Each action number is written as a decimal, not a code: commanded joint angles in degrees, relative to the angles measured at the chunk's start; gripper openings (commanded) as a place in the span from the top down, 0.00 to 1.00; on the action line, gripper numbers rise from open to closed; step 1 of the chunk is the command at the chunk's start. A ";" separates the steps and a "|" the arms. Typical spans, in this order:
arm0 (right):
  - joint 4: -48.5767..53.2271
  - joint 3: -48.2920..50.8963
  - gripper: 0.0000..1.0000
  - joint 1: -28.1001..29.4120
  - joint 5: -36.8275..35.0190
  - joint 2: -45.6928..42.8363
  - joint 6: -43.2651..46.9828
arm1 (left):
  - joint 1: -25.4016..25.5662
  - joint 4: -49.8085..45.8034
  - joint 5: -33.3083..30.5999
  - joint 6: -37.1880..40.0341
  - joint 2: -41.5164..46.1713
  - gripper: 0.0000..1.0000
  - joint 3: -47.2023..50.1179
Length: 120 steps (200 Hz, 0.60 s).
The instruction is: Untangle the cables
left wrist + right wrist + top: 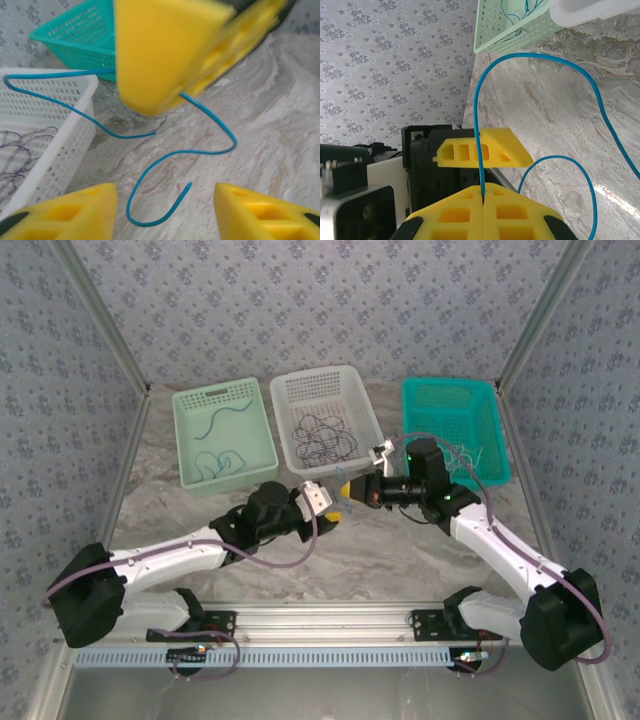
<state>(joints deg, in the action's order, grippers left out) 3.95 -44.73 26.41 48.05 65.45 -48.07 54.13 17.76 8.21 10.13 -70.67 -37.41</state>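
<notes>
A thin blue cable (479,100) rises from my right gripper (483,192), which is shut on it partway along. From there it curves in loops over the marble table. In the left wrist view the blue cable (150,220) hangs with one free end curled between the two yellow fingers of my left gripper (165,200). Those fingers stand apart and do not touch it. The two grippers meet nose to nose in front of the white basket, left gripper (327,502) beside right gripper (347,489). A tangle of dark cables (322,435) lies in the white basket (290,390).
A light green basket (190,400) at the back left holds blue cables (222,458). A teal basket (420,390) at the back right holds pale cables (465,455). Patterned walls close in the table on three sides. A metal rail (320,620) runs along the near edge.
</notes>
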 commanded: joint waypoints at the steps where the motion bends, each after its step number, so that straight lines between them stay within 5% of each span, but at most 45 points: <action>1: -1.43 0.81 1.00 -0.50 1.47 -0.59 -0.81 | 0.41 1.29 2.11 -0.67 -0.68 0.79 -2.05; 27: -1.85 1.77 1.00 -1.66 0.34 -1.71 -1.22 | 0.45 1.67 1.91 -2.27 -0.87 1.00 -2.05; 120: 0.08 6.38 1.00 -5.95 -9.82 -8.91 -1.15 | 0.19 5.93 -10.79 -15.23 3.64 1.00 2.08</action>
<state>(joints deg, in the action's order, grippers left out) 1.83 -40.71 21.63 43.94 59.24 -50.11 54.13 20.40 3.33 1.26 -69.93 -35.68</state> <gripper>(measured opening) 0.059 0.061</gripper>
